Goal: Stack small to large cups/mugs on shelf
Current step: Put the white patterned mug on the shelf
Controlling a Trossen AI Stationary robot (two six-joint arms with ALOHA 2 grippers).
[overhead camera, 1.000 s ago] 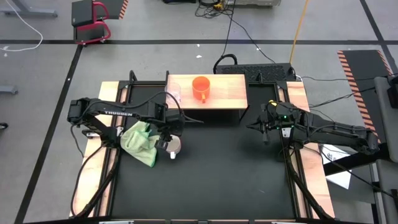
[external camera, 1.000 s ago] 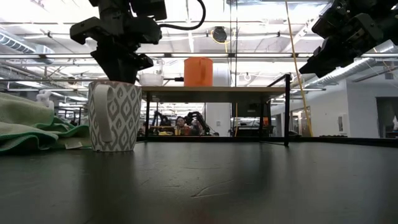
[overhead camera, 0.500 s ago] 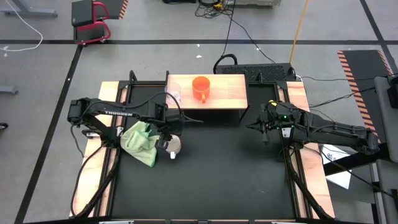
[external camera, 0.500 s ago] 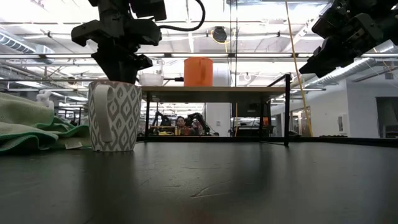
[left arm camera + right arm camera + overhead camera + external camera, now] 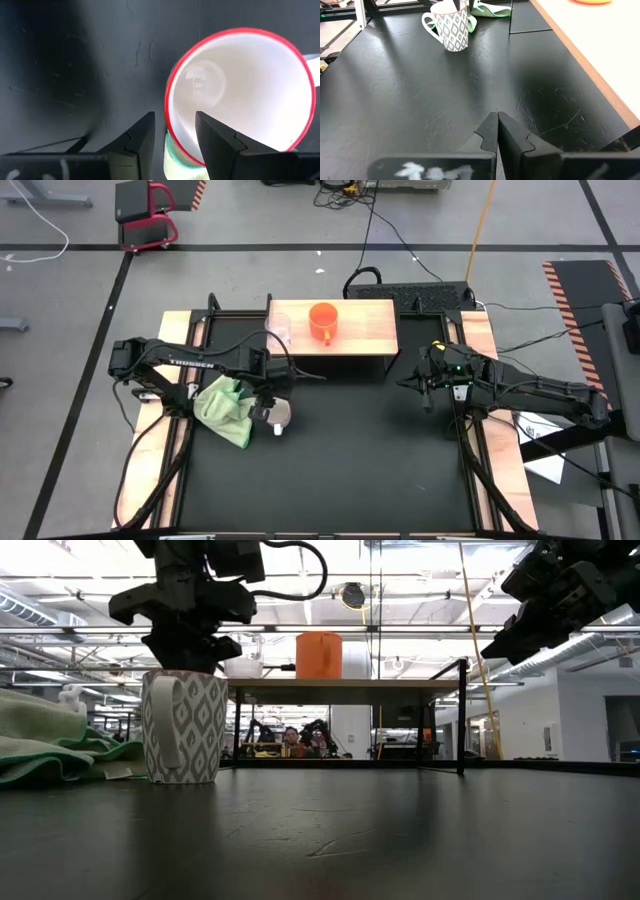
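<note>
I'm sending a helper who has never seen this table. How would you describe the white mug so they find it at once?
Start at the shelf at the table's far edge, then look nearer and toward the left arm, where a green cloth lies. The white mug stands upright on the black tabletop just beside it, under the left claw. Unlike the plain orange mug, it has a grey diamond pattern and red rim.

White patterned mug (image 5: pixel 183 726) sits upright on the counter; orange mug (image 5: pixel 322 321) and clear glass cup (image 5: pixel 281 332) stand on the shelf (image 5: pixel 365 330).

The 2 arms were dark, with looping black cables; white lettering marked the left arm (image 5: pixel 190 363), and small green lights showed on the right arm (image 5: pixel 455 370).
</note>
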